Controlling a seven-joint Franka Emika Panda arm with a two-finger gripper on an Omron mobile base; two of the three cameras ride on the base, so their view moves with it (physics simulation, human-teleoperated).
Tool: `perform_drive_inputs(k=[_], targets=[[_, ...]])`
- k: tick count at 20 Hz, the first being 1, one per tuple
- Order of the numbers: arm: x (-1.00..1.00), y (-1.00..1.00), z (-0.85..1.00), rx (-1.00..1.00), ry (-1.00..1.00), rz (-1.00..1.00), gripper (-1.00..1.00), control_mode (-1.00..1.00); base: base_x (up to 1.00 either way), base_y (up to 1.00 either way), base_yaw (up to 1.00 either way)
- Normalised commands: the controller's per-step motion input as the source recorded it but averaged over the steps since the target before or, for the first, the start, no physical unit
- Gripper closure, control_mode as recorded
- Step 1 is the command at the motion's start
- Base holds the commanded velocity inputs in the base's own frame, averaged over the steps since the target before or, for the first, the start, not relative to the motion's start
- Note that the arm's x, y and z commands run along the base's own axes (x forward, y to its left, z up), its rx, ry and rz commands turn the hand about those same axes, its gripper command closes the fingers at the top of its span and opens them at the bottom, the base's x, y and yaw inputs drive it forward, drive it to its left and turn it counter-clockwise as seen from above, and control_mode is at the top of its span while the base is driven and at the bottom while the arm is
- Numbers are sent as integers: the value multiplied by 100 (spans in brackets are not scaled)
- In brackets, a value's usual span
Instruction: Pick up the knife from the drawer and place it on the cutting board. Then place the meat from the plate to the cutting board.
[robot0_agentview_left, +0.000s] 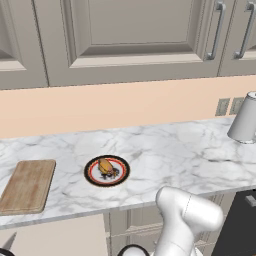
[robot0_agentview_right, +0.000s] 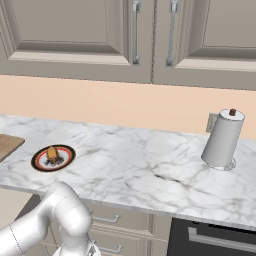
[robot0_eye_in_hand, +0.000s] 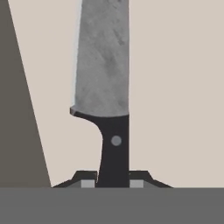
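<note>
My gripper (robot0_eye_in_hand: 113, 183) is shut on the black handle of the knife (robot0_eye_in_hand: 103, 65), and the grey blade runs up and away from the fingertips (robot0_eye_in_hand: 88, 183). Behind it lies the pale inside of the drawer (robot0_eye_in_hand: 175, 87), with a dark wall at the left. The open drawer (robot0_agentview_left: 60, 235) shows below the counter edge, with a grey blade tip (robot0_agentview_left: 10, 240) beside it. The wooden cutting board (robot0_agentview_left: 27, 186) lies at the counter's left end. To its right the red-rimmed plate (robot0_agentview_left: 106, 170) holds the orange-brown meat (robot0_agentview_left: 105, 166); plate (robot0_agentview_right: 53, 157) and meat (robot0_agentview_right: 52, 153) also appear in the right base view.
A grey paper-towel roll (robot0_agentview_right: 222, 139) stands at the right on the marble counter (robot0_agentview_left: 165, 150). Wall cabinets (robot0_agentview_left: 125, 30) hang above, and wall sockets (robot0_agentview_left: 222, 106) sit on the backsplash. Narrow drawers with bar handles (robot0_agentview_right: 107, 218) and a dark oven front (robot0_agentview_right: 215, 240) are below.
</note>
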Motion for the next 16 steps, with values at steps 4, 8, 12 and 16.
perform_drive_inputs(k=[4,8,12,16], targets=[[-1,-2,40,0,0,0,100,-100,0,0,0],[0,-9,44,1,0,0,100,-100,0,0,0],[0,-12,50,2,0,-2,100,-100,0,0,0],[4,-20,53,1,0,-3,100,-100,0,0,0]])
